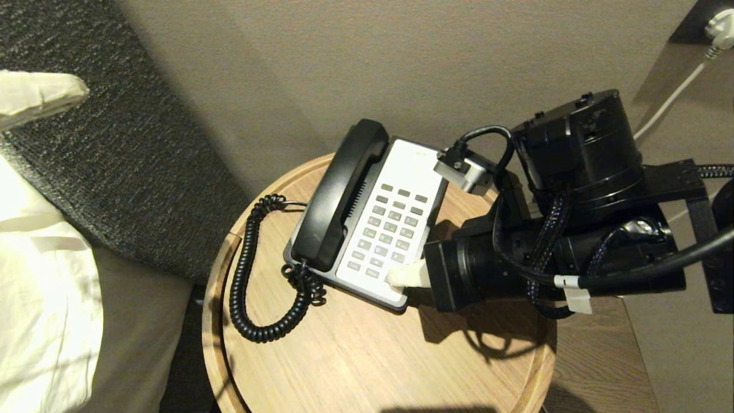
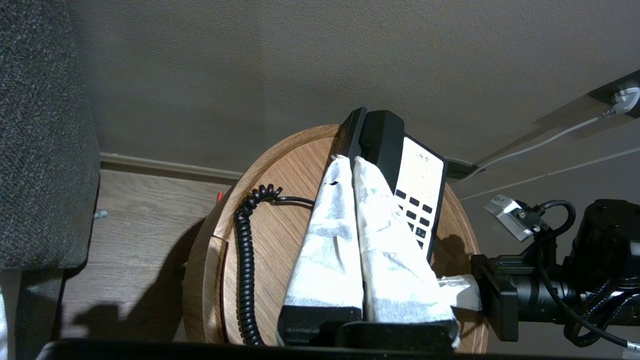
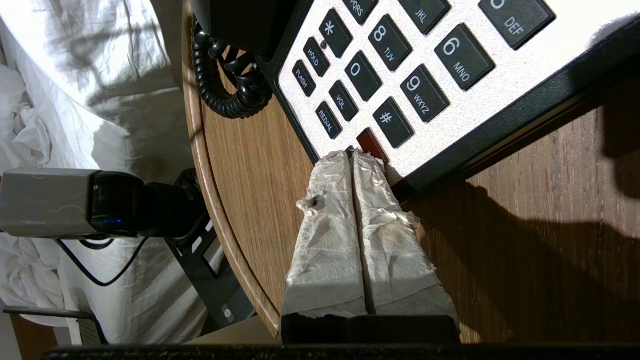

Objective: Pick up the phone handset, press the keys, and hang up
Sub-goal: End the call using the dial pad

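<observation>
Leftmost, our left gripper (image 2: 350,159) hovers off the worktop's (image 1: 367,355) left edge, its paper-wrapped fingers (image 2: 330,235) pressed together and holding nothing. Next, the coiled cord (image 1: 243,275) loops across the left part of the round wooden worktop. Right of it, the phone handset (image 1: 341,195) lies in its cradle along the left side of the phone base (image 1: 401,301), which sits toward the far side of the worktop. The keys (image 1: 390,232) fill the cream faceplate beside the handset. Our right gripper (image 3: 356,152) reaches in from the right, fingers (image 3: 330,215) shut together with nothing between them; their tips rest at the near right corner of the faceplate, at the red key (image 3: 371,142).
</observation>
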